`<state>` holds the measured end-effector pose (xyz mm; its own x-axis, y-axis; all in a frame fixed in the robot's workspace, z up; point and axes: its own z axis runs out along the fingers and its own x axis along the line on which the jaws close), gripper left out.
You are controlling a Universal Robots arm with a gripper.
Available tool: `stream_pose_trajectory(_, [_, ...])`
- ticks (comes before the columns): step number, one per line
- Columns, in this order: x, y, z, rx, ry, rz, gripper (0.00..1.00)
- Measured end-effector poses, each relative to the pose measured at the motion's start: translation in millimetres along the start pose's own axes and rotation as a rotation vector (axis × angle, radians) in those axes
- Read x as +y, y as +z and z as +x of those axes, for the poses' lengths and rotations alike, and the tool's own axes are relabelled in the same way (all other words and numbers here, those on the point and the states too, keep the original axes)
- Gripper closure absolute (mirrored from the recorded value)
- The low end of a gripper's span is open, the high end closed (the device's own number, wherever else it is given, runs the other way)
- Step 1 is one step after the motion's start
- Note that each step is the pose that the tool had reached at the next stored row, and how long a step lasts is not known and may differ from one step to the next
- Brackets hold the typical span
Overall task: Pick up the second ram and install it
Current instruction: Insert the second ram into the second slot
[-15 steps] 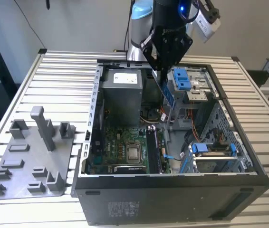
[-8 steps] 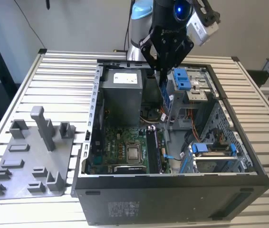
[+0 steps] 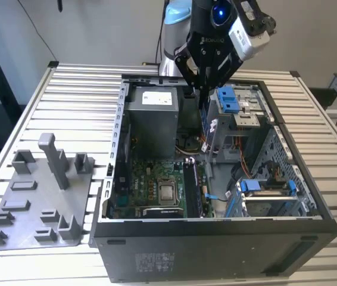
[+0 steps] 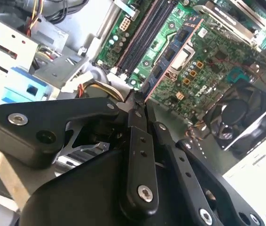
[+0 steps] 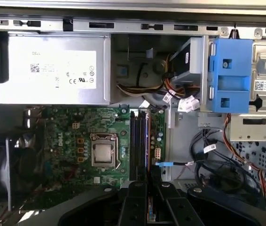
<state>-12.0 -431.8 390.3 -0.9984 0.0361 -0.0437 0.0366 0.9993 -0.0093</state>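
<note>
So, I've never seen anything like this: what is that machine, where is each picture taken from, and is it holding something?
It is a robot arm with a gripper at its end, hanging over an open computer case that lies on a slatted table. The exterior view comes from a camera off the arm and takes in the whole scene. The two wrist views come from cameras riding near the arm's wrist, looking past the gripper into the case, at the green motherboard and its dark memory slots. On the table, toward the exterior view's left, lies a grey holder tray with upright posts. The gripper is shut on the second ram, a thin dark memory stick, held clear of the board.
</note>
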Motion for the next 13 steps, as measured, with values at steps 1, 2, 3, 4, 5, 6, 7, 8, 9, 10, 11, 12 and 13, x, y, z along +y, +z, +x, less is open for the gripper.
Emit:
stream_pose_trajectory(1, [0.0,0.1,0.0,0.0002,0.016,0.0007,0.86])
stream_pose_trajectory(2, [0.0,0.3,0.0,0.0003,0.032,0.0014,0.86])
stream_pose_trajectory(3, [0.0,0.4,0.0,0.0005,0.050,0.0022,0.86])
stream_pose_trajectory(4, [0.0,0.5,0.0,0.0006,0.064,0.0028,0.86])
stream_pose_trajectory(5, [0.0,0.6,0.0,0.0007,0.075,0.0033,0.86])
stream_pose_trajectory(6, [0.0,0.7,-0.1,0.0008,0.082,0.0036,0.86])
stream_pose_trajectory(7, [0.0,0.7,-0.3,0.0009,0.086,0.0038,0.86])
stream_pose_trajectory(8, [0.0,0.8,-0.4,0.0008,0.087,0.0038,0.86])
stream_pose_trajectory(9, [0.0,0.8,-0.5,0.0008,0.088,0.0038,0.86])
stream_pose_trajectory(10, [0.0,0.8,-0.6,0.0009,0.088,0.0038,0.86])
stream_pose_trajectory(11, [0.0,0.8,-0.9,0.0008,0.088,0.0038,0.86])
stream_pose_trajectory(12, [0.0,0.8,-0.9,0.0004,0.087,0.0039,0.86])
stream_pose_trajectory(13, [0.0,0.8,-0.9,0.0004,0.086,0.0038,0.86])
